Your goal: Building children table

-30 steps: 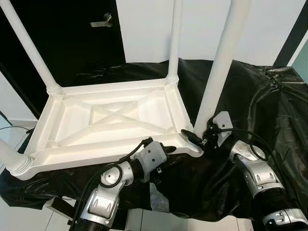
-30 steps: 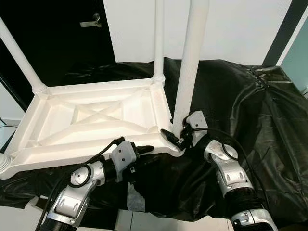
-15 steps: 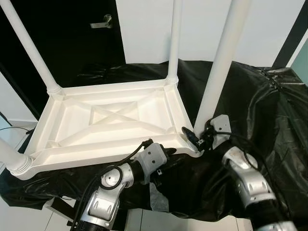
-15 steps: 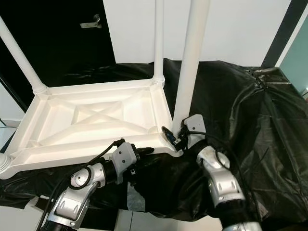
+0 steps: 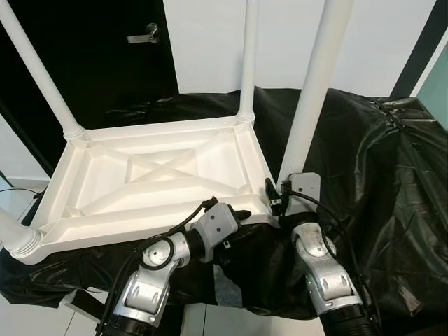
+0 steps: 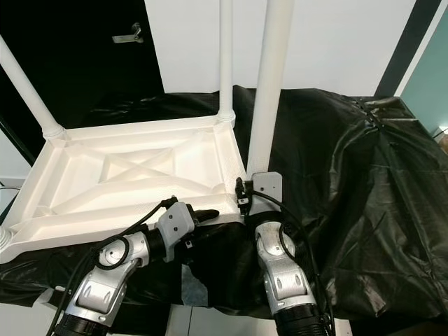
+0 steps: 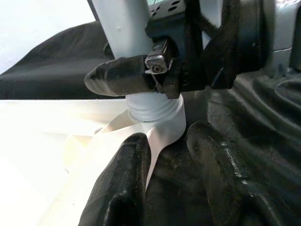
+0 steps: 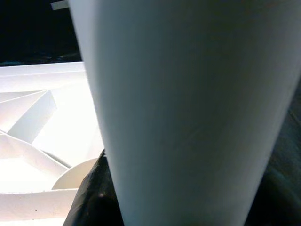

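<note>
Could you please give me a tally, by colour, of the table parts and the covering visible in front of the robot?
White table legs: 4, namely far left, far right, near right, near left
White upturned tabletop: 1
Black plastic sheet: 1
Total: 6
</note>
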### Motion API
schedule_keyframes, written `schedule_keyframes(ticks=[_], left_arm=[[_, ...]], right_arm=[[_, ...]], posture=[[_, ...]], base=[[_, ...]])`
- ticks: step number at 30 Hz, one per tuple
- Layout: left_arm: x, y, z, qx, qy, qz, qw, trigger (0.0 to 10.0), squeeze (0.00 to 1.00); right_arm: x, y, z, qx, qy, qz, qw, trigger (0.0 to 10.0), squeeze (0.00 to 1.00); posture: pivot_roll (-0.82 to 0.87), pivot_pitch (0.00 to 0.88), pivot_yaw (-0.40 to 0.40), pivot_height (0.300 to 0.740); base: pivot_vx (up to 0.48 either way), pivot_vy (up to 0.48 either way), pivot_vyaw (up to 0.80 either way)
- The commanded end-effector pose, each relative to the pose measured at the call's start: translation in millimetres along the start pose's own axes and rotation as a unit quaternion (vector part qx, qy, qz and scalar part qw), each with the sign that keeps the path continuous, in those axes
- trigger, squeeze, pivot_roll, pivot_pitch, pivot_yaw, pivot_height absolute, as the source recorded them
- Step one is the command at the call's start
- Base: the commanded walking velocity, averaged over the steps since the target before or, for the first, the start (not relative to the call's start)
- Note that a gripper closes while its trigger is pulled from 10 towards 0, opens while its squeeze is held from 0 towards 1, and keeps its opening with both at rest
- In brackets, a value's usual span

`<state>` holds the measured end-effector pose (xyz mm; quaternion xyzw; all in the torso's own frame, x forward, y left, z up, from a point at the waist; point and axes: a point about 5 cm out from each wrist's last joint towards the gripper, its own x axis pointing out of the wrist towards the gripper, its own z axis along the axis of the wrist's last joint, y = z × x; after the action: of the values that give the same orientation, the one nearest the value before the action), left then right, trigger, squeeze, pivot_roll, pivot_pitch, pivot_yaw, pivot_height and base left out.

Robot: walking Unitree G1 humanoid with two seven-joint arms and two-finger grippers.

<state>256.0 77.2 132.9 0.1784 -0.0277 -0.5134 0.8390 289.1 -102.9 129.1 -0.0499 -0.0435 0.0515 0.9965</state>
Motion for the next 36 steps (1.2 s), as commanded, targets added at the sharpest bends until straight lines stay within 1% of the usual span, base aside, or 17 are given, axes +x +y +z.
schedule_keyframes(ticks=[1, 2, 3, 4, 5, 6, 13, 14, 15, 16, 17, 23, 28, 31, 34, 35, 36], left_arm=[[0.1, 5.5, -1, -0.002, 0.002, 0.051, 0.999, 10.0, 0.0], [0.2, 4.8, -1, -0.002, 0.002, 0.05, 0.999, 10.0, 0.0], [0.4, 4.4, -1, -0.002, 0.001, 0.05, 0.999, 10.0, 0.0], [0.5, 4.1, -1, -0.003, 0.001, 0.05, 0.999, 10.0, 0.0], [0.5, 4.1, -1, -0.003, 0.001, 0.05, 0.999, 10.0, 0.0], [0.5, 4.0, -1, -0.003, 0.001, 0.051, 0.999, 10.0, 0.0], [-0.3, 2.5, -1, -0.004, 0.001, 0.051, 0.999, 10.0, 0.0], [-0.6, 2.2, -1, -0.004, 0.001, 0.05, 0.999, 10.0, 0.0], [-0.8, 2.2, -1, -0.004, 0.001, 0.05, 0.999, 10.0, 0.0], [-0.8, 2.2, -1, -0.004, 0.001, 0.05, 0.999, 10.0, 0.0], [-0.9, 2.2, -2, -0.004, 0.001, 0.049, 0.999, 10.0, 0.0], [-2.5, 4.1, -1, -0.002, 0.003, 0.046, 0.999, 10.0, 0.0], [-8.2, 6.9, -1, 0.005, 0.009, 0.037, 0.999, 10.0, 0.0], [-10.2, 9.2, 0, 0.011, 0.011, 0.033, 0.999, 10.0, 0.0], [-10.7, 10.1, 0, 0.011, 0.012, 0.033, 0.999, 10.0, 0.0], [-10.6, 11.2, 1, 0.014, 0.013, 0.033, 0.999, 10.0, 0.0], [-10.6, 11.2, 1, 0.014, 0.013, 0.033, 0.999, 10.0, 0.0]], right_arm=[[-3.7, 8.0, -7, 0.001, 0.021, 0.017, 1.0, 10.0, 0.0], [-4.1, 6.1, -7, 0.0, 0.021, 0.014, 1.0, 10.0, 0.0], [-4.1, 4.1, -7, -0.003, 0.02, 0.011, 1.0, 10.0, 0.13], [-4.1, 2.9, -7, -0.005, 0.02, 0.008, 1.0, 10.0, 0.76], [-4.1, 2.9, -7, -0.005, 0.02, 0.008, 1.0, 10.0, 0.76], [-4.5, 2.9, -6, -0.005, 0.017, 0.01, 1.0, 10.0, 1.0], [-11.5, -8.2, -1, 0.008, -0.012, 0.062, 0.998, 10.0, 1.0], [-13.8, -14.9, 0, 0.012, -0.019, 0.077, 0.997, 10.0, 0.62], [-15.8, -20.5, 0, 0.013, -0.021, 0.093, 0.995, 10.0, 0.08], [-15.8, -20.5, 0, 0.013, -0.021, 0.093, 0.995, 10.0, 0.08], [-18.1, -27.0, -1, 0.013, -0.023, 0.115, 0.993, 10.0, 0.0], [-20.8, -48.0, -3, 0.006, -0.03, 0.174, 0.984, 10.0, 0.0], [-15.2, -69.2, 0, -0.001, -0.018, 0.251, 0.968, 10.0, 0.0], [-9.5, -76.3, -1, -0.014, 0.003, 0.297, 0.955, 10.0, 0.0], [-7.9, -77.8, 0, -0.012, 0.005, 0.305, 0.952, 10.0, 0.0], [-4.7, -79.6, 1, -0.017, 0.014, 0.343, 0.939, 10.0, 0.0], [-4.7, -79.6, 1, -0.017, 0.014, 0.343, 0.939, 10.0, 0.0]], posture=[[0.03, 0.0, 0.012, 0.74], [0.03, 0.0, 0.012, 0.74], [0.03, 0.0, 0.01, 0.74], [0.03, 0.0, 0.01, 0.74], [0.03, 0.0, 0.01, 0.74], [0.03, 0.0, 0.009, 0.74], [0.03, 0.0, 0.009, 0.74], [0.03, 0.0, 0.01, 0.74], [0.03, 0.0, 0.011, 0.74], [0.03, 0.0, 0.011, 0.74], [0.03, 0.0, 0.015, 0.74], [0.03, 0.0, 0.036, 0.74], [0.04, 0.0, 0.07, 0.74], [0.05, 0.0, 0.079, 0.74], [0.05, 0.0, 0.08, 0.74], [0.06, 0.0, 0.083, 0.74], [0.06, 0.0, 0.083, 0.74]], base=[[0.0, 0.0, 0.0], [0.0, 0.0, 0.0], [0.0, 0.0, 0.0], [0.0, 0.0, 0.0], [0.0, 0.0, 0.0], [0.0, 0.0, 0.0], [0.0, 0.0, 0.0], [0.0, 0.0, 0.0], [0.0, 0.0, 0.0], [0.0, 0.0, 0.0], [0.0, 0.0, 0.0], [0.0, 0.0, 0.0], [0.0, 0.0, 0.0], [0.0, 0.0, 0.0], [0.0, 0.0, 0.0], [0.0, 0.0, 0.0], [0.0, 0.0, 0.0]])
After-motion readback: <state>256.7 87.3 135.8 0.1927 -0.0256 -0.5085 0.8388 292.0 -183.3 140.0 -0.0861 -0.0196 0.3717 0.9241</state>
